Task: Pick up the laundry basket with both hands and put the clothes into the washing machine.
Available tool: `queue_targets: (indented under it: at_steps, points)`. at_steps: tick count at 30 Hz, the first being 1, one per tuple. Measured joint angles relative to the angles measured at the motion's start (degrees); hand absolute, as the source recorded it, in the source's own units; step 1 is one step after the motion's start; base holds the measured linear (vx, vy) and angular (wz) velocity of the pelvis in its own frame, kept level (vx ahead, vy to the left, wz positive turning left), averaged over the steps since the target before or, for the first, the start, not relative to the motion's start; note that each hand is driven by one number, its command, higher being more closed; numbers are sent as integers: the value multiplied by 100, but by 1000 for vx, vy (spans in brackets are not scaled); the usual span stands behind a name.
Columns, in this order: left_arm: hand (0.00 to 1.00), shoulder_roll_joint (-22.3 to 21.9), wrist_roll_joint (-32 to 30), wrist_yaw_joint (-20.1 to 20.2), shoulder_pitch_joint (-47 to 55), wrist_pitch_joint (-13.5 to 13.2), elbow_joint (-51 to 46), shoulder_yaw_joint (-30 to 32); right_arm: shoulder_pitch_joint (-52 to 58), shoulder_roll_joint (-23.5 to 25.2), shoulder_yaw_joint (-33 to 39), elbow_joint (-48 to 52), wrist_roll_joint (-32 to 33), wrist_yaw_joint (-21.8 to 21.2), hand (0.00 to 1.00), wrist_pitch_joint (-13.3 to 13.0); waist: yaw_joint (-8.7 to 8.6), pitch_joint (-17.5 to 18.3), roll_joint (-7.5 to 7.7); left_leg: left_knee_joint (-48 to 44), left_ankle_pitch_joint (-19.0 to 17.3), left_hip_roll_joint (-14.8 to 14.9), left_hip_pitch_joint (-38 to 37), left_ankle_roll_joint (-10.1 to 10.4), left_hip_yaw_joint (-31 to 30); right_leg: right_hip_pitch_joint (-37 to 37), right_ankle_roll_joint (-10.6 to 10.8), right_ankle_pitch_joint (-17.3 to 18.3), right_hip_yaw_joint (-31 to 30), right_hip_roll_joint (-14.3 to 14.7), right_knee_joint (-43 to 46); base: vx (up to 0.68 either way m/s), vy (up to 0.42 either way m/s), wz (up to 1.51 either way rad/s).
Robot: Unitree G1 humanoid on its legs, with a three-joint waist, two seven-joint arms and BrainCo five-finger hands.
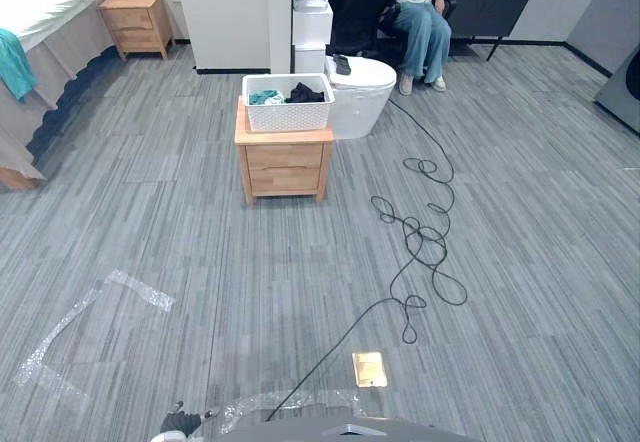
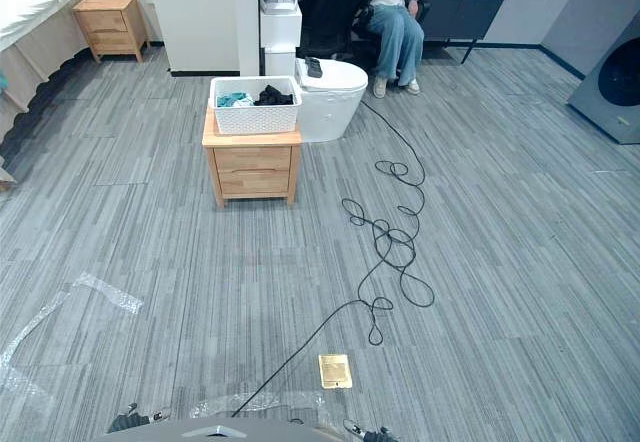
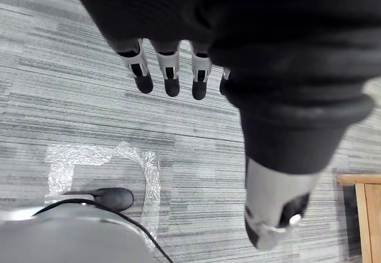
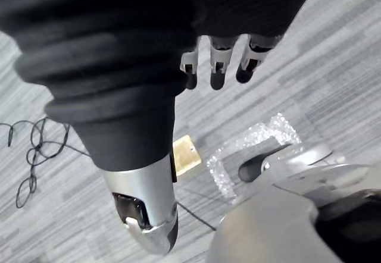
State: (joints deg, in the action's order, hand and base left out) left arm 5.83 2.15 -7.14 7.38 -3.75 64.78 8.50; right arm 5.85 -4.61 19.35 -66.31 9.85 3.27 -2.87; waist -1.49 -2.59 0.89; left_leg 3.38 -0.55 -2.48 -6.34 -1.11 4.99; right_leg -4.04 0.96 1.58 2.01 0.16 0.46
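A white laundry basket holding teal and black clothes stands on a small wooden nightstand some way ahead on the grey floor. The dark-fronted washing machine stands at the far right. My left hand hangs by my side over the floor, fingers straight, holding nothing. My right hand hangs the same way on the other side, fingers straight and empty. Both hands are far from the basket.
A white rounded unit stands right behind the nightstand. A person sits on a chair beyond it. A bed and a second nightstand are at far left. A brass floor plate and clear tape lie near me.
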Motion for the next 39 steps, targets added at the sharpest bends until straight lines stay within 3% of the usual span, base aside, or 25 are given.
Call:
queue_targets:
  at_steps: [39]
  points:
    - [0,0,224,127,-162,-52,231,185,-250,130,138,-48,2,1,0,-78,-41,-91,63,146,9,7,-148,23,243,-190,61,-125,-125,13,-313,-27,-13,-2]
